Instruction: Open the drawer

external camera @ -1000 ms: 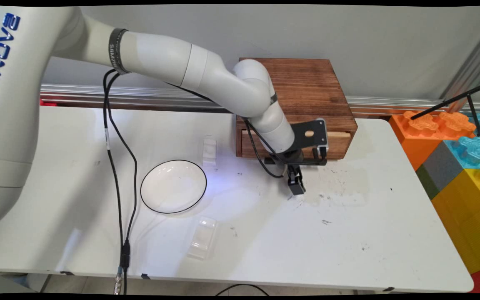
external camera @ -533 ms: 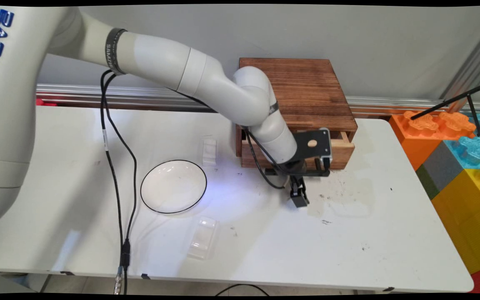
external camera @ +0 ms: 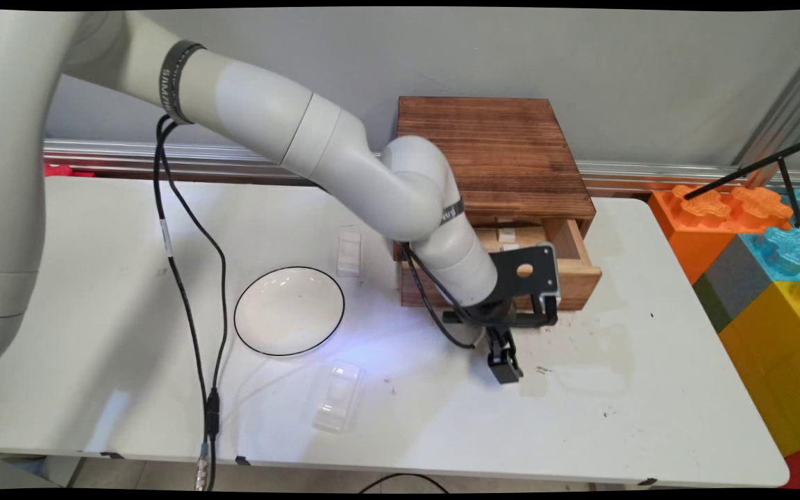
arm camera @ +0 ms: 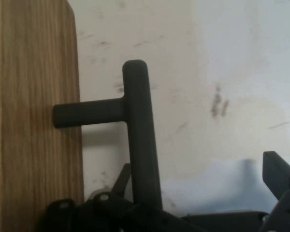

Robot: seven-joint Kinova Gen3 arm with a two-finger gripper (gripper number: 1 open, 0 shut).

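Wooden drawer (external camera: 567, 278) stands part-open from its box (external camera: 497, 146) at the tabletop's (external camera: 580, 417) back, its dark T-handle (arm camera: 140, 135) beside my released, spread pincer (external camera: 504, 364); rigid, smooth-looking, it seems best gripped across its 1 crossbar.

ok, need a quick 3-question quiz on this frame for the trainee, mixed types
1. True or false: the drawer is fully shut.
2. Pick one. What lies between the plate and the near edge of the table?
A. a clear box
B. a spoon
C. a mug
3. Short answer: in the hand view, what dark part sticks out of the drawer front, right by the gripper?

Key
1. False, it is partly open.
2. A
3. The handle.
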